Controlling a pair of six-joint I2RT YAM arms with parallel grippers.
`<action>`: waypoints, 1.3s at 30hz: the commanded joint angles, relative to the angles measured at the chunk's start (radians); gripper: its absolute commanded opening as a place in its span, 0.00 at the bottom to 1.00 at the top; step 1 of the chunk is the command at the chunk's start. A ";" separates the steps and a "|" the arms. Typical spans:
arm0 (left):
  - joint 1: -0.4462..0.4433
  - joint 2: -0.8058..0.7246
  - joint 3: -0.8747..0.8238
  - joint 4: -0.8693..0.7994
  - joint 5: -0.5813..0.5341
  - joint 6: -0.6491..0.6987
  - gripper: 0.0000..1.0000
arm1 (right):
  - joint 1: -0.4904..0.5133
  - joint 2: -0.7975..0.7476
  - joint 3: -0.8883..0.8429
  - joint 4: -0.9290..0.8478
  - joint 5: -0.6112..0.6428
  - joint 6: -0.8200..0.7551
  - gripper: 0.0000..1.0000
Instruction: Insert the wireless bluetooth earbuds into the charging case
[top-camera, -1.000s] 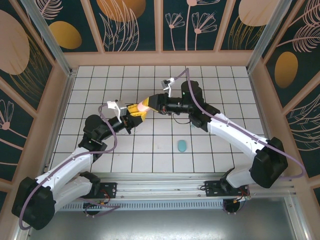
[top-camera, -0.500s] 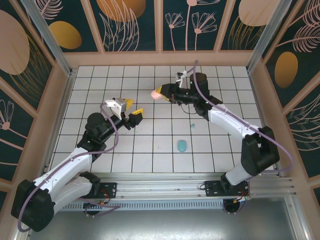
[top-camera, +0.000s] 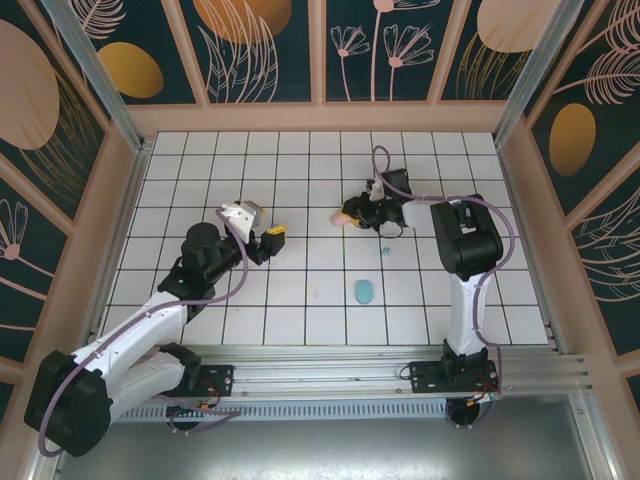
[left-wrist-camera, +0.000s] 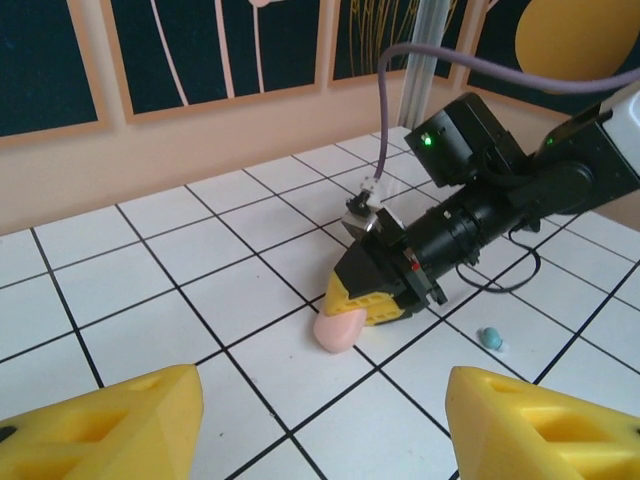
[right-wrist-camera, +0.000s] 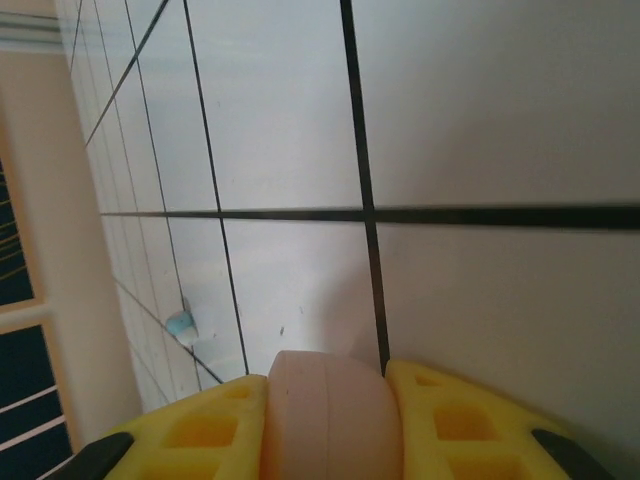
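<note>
Left wrist: right tool (left-wrist-camera: 352, 312) pinching pink case (left-wrist-camera: 337, 329); left tool (left-wrist-camera: 320, 425) spread, empty. Top external: teal case (top-camera: 364, 291).

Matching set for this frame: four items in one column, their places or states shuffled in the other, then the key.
1 pink case
2 teal case
3 light blue earbud
4 left gripper

A open, empty
B loose on the tiles near the right gripper
C held in the right gripper
D flat on the tiles, away from both grippers

Pairs: 1-C, 2-D, 3-B, 4-A

Lab robot cell: tiled floor (top-camera: 300, 290), leaf-patterned panels (top-camera: 260, 50), aluminium rail (top-camera: 330, 362)
</note>
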 joint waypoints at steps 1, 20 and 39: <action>0.004 0.015 -0.003 -0.018 -0.012 0.033 0.62 | -0.007 0.010 0.061 -0.102 0.027 -0.103 0.37; -0.463 0.409 0.232 -0.212 -0.467 -0.449 0.57 | -0.062 -0.484 -0.184 -0.379 0.306 -0.213 0.58; -0.735 0.902 0.640 -0.529 -0.468 -0.636 0.80 | -0.153 -0.872 -0.545 -0.308 0.248 -0.208 0.60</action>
